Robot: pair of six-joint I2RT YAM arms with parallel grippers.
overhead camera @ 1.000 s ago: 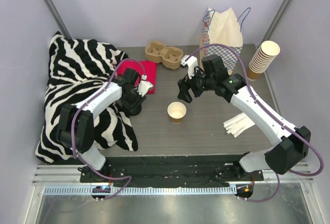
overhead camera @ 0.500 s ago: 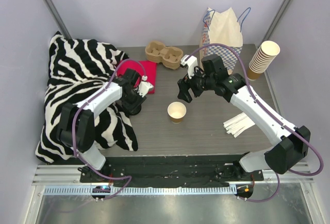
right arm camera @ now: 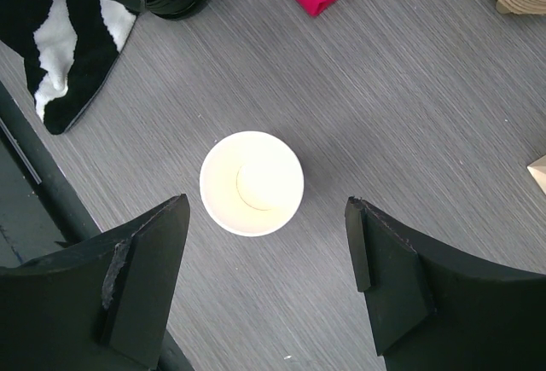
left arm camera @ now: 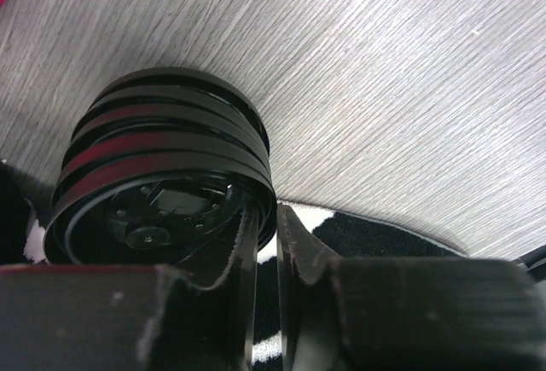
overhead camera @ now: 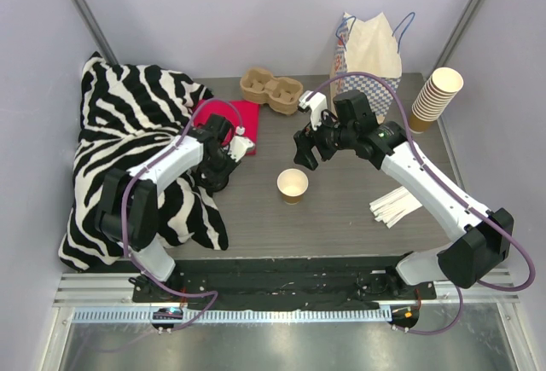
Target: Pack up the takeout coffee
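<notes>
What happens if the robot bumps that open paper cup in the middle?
The cup looks empty, so it is probably light and would slide or tip easily. Its paper wall may squash if squeezed hard. Round, it would likely roll once tipped.

Grey table [overhead camera: 341, 217] bears paper cup [overhead camera: 293, 185], lids [overhead camera: 220, 180], carrier [overhead camera: 271, 89], bag [overhead camera: 368, 47].

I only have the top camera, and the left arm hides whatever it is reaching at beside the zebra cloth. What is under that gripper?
Observer: A stack of black lids; the left gripper has a finger on each side of the top lid's rim.
Operator: Does the right gripper line up with the paper cup?
Observer: Yes. Its wrist view shows the cup lying below and between the open fingers, with a gap on both sides.
</notes>
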